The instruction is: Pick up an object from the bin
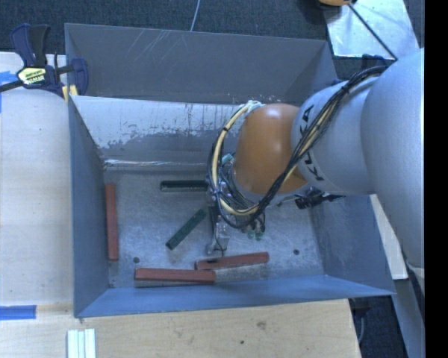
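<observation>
My gripper [220, 243] hangs low in the middle of the bin, under the orange wrist cover. Its tip is just above the left end of a short red-brown bar [239, 259] that lies along the front of the floor. A dark green bar [187, 230] lies slanted just left of the gripper. A longer red-brown bar [175, 276] rests against the front wall, touching the short one's left end. I see nothing held in the gripper.
Another dark green bar [183, 186] lies flat near the back wall, partly hidden behind the wrist. A red-brown bar [112, 221] runs along the left wall. The arm and its cables cover the back-right part of the bin.
</observation>
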{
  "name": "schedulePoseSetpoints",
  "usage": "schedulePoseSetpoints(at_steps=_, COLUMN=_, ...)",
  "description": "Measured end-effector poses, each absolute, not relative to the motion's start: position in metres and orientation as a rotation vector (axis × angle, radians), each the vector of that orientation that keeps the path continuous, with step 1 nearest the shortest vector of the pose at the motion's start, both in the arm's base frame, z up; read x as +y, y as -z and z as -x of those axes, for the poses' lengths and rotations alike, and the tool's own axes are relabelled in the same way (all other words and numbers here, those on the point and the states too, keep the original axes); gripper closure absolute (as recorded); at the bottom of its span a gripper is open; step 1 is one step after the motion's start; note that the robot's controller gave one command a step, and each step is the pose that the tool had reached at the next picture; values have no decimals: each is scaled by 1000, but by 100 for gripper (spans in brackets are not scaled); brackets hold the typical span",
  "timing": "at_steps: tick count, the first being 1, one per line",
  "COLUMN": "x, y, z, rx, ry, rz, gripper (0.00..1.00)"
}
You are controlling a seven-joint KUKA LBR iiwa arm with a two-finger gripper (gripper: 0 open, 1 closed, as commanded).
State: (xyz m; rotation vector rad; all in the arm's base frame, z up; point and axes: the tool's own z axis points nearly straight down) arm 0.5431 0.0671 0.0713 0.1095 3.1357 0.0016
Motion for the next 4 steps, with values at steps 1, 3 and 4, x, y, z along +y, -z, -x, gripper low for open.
schedulePoseSetpoints(at_steps=1, x=67, y=-73, z=-546, rx=3128, ry=-4, rz=-111, gripper=100)
schedulePoseSetpoints(at_steps=3, x=67, y=-71, z=-543, rx=3136, ry=-1, rz=-111, gripper=0)
schedulePoseSetpoints(at_steps=4, x=65, y=-90, z=-542, rx=3146, ry=1, rz=38, gripper=0)
